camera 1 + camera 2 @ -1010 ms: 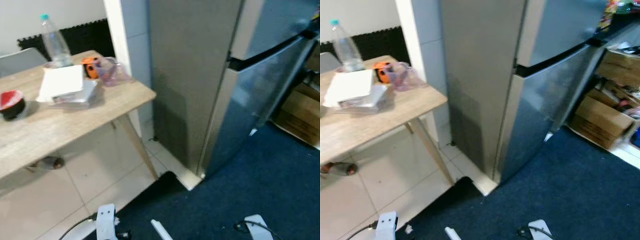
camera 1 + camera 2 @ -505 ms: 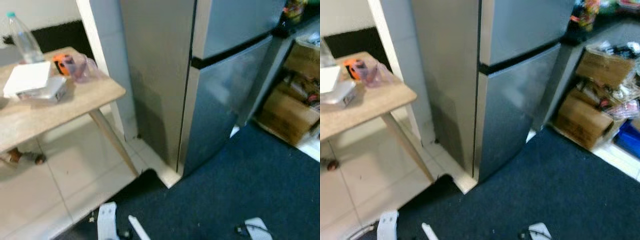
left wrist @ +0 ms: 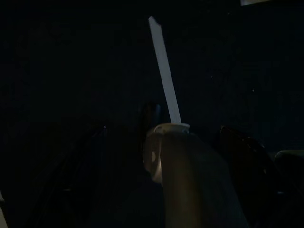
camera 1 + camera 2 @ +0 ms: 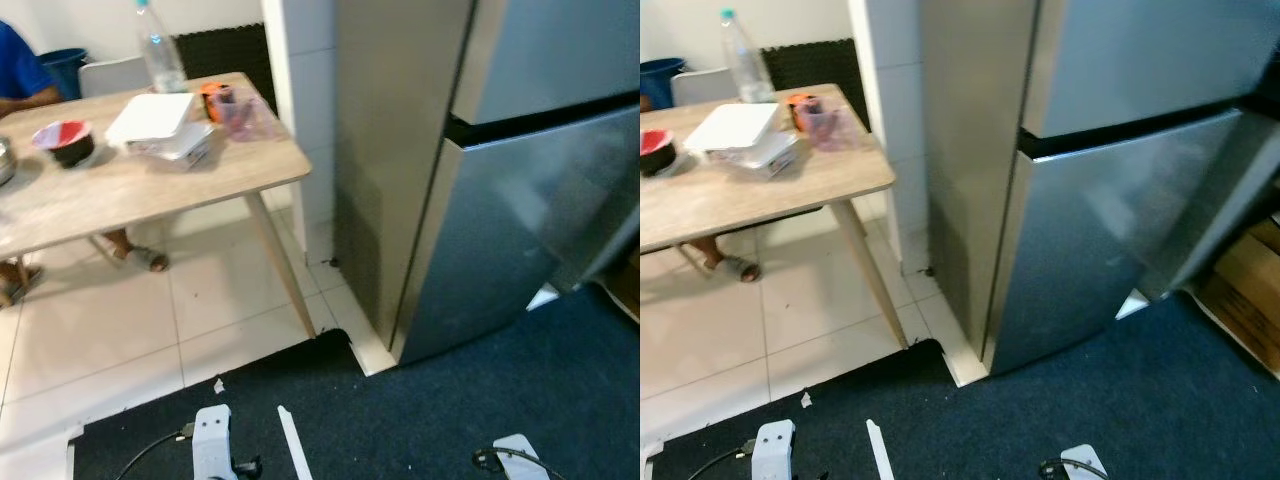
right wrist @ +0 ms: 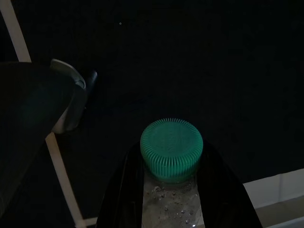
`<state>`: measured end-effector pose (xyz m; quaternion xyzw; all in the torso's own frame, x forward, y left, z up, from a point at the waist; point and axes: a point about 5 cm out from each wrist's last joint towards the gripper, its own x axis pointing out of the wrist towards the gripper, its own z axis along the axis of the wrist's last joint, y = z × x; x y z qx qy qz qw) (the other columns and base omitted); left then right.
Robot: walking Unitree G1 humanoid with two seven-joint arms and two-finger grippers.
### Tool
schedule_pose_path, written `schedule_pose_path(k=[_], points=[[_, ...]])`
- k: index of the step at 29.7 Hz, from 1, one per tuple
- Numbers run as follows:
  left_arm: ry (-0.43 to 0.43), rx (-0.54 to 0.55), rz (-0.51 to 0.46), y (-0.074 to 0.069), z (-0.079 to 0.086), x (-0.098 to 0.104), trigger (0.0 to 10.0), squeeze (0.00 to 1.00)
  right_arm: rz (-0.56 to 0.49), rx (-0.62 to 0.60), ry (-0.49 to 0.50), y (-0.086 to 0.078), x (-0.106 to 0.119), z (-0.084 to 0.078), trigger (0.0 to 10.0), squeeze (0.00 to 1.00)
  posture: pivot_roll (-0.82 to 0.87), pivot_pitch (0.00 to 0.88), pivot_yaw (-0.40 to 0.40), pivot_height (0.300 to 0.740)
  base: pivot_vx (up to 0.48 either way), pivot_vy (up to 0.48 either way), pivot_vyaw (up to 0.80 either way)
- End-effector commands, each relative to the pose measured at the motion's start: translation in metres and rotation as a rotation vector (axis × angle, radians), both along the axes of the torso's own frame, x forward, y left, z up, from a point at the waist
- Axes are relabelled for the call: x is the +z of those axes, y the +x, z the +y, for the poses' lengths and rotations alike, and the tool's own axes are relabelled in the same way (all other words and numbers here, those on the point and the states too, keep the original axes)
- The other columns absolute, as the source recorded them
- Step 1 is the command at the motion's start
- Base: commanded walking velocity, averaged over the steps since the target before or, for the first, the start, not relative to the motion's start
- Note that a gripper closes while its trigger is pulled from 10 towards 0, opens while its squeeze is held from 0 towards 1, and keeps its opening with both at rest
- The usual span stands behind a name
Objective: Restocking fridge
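- The right hand (image 5: pixel 172 199) grips a bottle (image 5: pixel 172 156) (green cap), hanging low over the carpet.
- The left hand's grip: cannot tell.
- Face the shut fridge (image 4: pixel 520 200), far right of the surface (image 4: pixel 150 190); open its door first.

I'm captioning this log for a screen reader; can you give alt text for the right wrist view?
A clear bottle with a green ribbed cap sits between the right gripper's black fingers, seen from above in very dim light. Beneath lies dark carpet with a pale strip across it.
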<state>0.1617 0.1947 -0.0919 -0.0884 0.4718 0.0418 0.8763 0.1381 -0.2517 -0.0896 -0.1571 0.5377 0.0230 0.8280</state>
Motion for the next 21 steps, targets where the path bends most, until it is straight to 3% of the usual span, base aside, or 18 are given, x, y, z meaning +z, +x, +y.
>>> schedule_pose_path(k=[1,7,21], points=[[0.02,-0.009,0.008,-0.0021,0.0044,-0.0003,10.0,0.0,0.012,-0.004,-0.009,-0.0031,-0.0016,0.0009,10.0,0.0,-0.01,0.035,-0.019,0.74,0.0,0.0,0.0],[0.002,-0.011,0.01,-0.0022,0.0035,-0.0004,10.0,0.0,0.008,-0.004,-0.014,-0.0027,-0.0017,0.0018,10.0,0.0,-0.01,0.033,-0.019,0.74,0.0,0.0,0.0],[-0.02,-0.012,0.017,-0.0037,0.0012,-0.0013,10.0,0.0,0.015,-0.002,-0.014,-0.0038,-0.0028,0.004,10.0,0.0,-0.01,0.033,-0.016,0.74,0.0,-0.409,0.0]])
